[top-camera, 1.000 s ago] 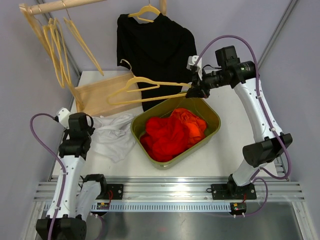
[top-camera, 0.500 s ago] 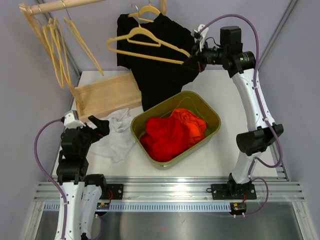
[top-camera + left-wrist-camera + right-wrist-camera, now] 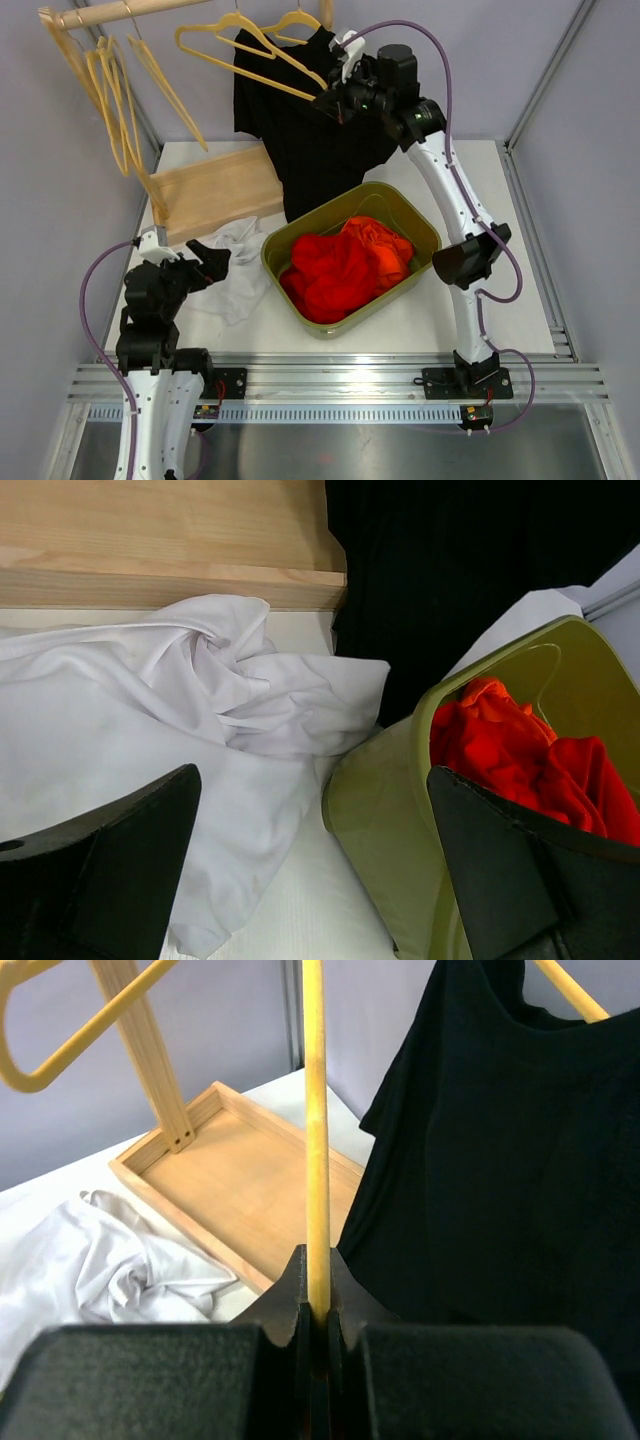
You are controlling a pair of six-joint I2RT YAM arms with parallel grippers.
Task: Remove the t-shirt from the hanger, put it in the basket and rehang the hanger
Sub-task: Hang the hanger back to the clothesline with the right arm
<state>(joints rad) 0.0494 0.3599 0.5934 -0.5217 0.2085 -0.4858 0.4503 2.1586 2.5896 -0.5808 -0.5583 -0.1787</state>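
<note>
At the far left a wooden rail carries a bunch of pale wooden spare hangers (image 3: pixel 112 95) (all bare). Below them the left arm stands low at the near left corner of the white table (image 3: pixel 450 320). Its forearm points toward the middle, and the left gripper (image 3: pixel 208 255) hovers well above the tabletop with its jaws spread wide, nothing between them. The crumpled white t-shirt (image 3: pixel 200 730) lies on the table right under and ahead of those fingers, off any hanger. Its far edge lies against the shallow rectangular wooden tray (image 3: pixel 215 190) and its right edge touches the olive-green plastic tub (image 3: pixel 370 810). The tub is heaped with bright red cloth (image 3: pixel 345 265) (it sits just right of the left gripper's reach).

Behind the tub a black t-shirt (image 3: pixel 310 130) hangs from a yellow hanger on the back rail. The right arm is stretched high, bent back over the table toward the rear. Its right gripper (image 3: pixel 318 1300) is pinched tight on one end of a slim bare yellow plastic hanger (image 3: pixel 315 1140), which juts left in the air in front of the black t-shirt, well apart from the white one.
</note>
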